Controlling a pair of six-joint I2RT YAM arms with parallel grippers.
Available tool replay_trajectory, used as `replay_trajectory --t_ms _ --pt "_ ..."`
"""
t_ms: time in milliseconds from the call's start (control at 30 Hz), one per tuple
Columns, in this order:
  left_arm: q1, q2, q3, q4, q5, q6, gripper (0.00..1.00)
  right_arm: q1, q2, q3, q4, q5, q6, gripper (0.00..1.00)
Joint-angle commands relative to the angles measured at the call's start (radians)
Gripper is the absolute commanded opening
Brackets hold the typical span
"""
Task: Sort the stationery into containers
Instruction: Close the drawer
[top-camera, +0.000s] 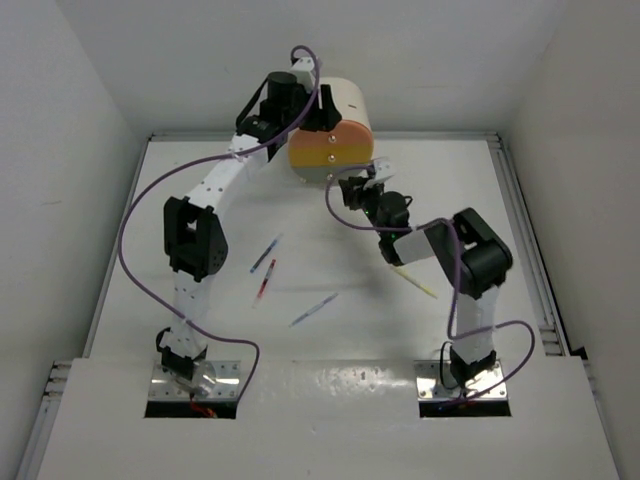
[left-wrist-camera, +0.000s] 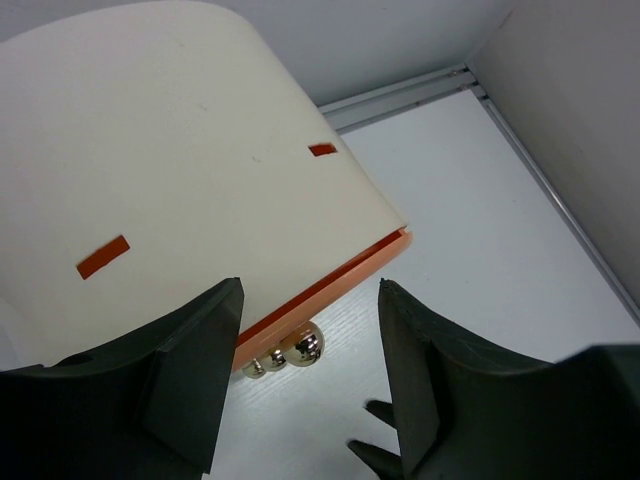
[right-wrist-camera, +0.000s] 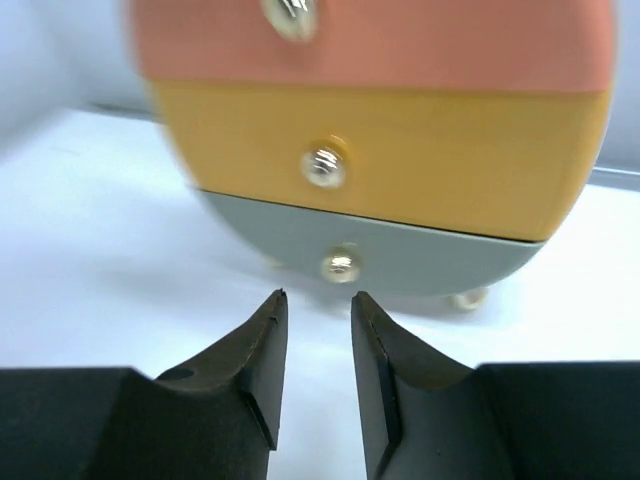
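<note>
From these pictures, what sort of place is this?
Probably a robot test cell, not a home: a white table walled by white panels, two bolted arms, a few pens and one drawer box.

Left arm (top-camera: 195, 240): base at near-left edge, lower link running straight away from the base, elbow bent, forearm angled up-right, reaching far toward the back. Left gripper (left-wrist-camera: 310, 395) tilted downward, jaws spread wide, nothing between them.

Right arm (top-camera: 470, 265): base at near-right edge, folded tight at the elbow, forearm pointing back left toward center. Right gripper (right-wrist-camera: 318, 340) held level and low, its 2 fingers (right-wrist-camera: 255, 360) close together with a narrow gap, nothing gripped.

The 2 wrists are apart, the left farther from the bases than the right.
</note>
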Motion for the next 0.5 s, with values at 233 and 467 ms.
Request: replay_trajectory --t_ms 233,467 --pt "0.061 -0.085 -0.147 0.068 0.225 -0.054 0.68 -0.149 -0.466 -0.169 -0.37 -0.458 0.552 0.44" --pt "0.086 -0.09 -0.149 0.101 0.299 -0.068 0.68 -0.386 -0.287 0.073 -0.579 -0.995 0.974 0.33"
